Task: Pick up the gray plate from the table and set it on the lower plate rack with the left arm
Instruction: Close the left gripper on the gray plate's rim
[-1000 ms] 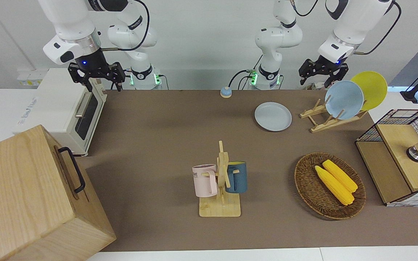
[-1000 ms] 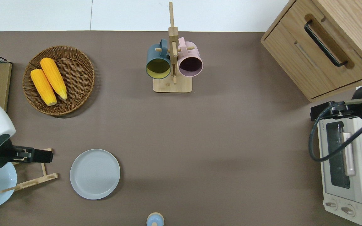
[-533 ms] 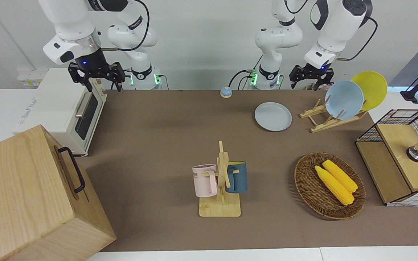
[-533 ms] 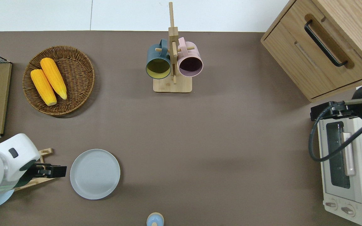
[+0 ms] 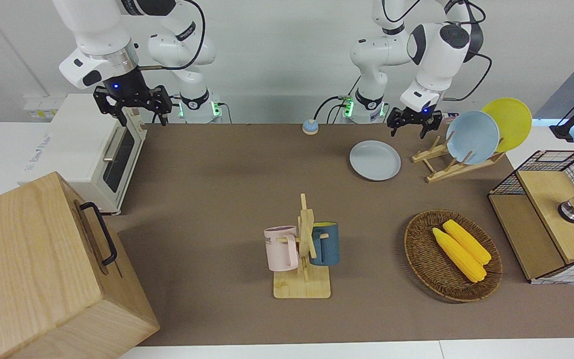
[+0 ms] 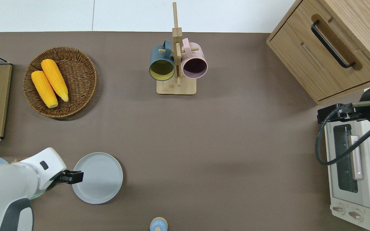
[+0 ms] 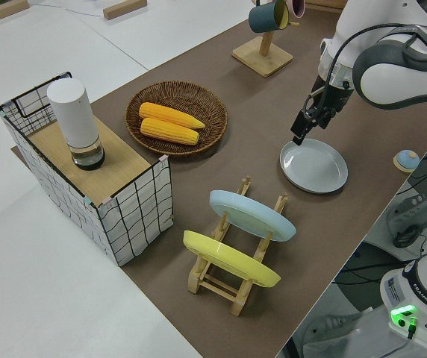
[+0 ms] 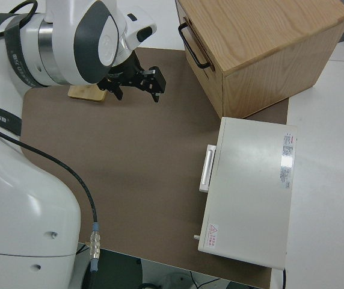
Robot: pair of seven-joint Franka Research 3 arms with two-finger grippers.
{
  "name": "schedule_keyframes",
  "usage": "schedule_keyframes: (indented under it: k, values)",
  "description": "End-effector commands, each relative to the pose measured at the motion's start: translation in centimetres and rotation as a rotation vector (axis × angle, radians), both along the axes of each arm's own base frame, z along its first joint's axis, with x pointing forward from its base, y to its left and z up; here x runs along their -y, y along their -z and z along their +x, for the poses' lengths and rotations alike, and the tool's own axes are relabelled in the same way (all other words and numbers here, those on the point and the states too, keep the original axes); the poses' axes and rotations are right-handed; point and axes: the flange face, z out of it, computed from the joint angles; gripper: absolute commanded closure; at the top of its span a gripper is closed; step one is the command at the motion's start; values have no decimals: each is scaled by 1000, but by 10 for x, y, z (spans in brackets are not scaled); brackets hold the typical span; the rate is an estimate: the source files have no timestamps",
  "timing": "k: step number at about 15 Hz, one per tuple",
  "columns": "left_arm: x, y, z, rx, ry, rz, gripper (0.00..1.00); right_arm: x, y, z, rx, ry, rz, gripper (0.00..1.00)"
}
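**Left gripper at the rack-side rim of the gray plate**

The left gripper [image 6: 75, 177] hangs over the rim of the gray plate [image 6: 99, 178], at the edge toward the lower plate rack [image 5: 454, 162]; its fingers are apart. The plate lies flat on the table [image 6: 204, 144], just beside the rack, and extends from the gripper toward the table's middle. The right arm is parked.

Count: three plates (one gray, one light blue plate [image 5: 472, 137], one yellow plate [image 5: 511, 122]), one rack, two grippers.

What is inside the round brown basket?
Two yellow corn cobs lie side by side in the wicker basket. The basket's bottom under the cobs is covered, so nothing can be told there.
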Motion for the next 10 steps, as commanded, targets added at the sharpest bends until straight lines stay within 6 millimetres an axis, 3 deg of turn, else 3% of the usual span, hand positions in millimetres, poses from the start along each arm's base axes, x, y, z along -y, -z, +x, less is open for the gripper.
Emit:
schedule_keyframes:
  k: [1, 10]
  values:
    - [3, 22, -10, 50, 18, 21, 5, -1, -3, 0, 5, 2, 3, 17]
    - [6, 65, 1, 43, 124, 116, 5, -1, -3, 0, 5, 2, 3, 17]
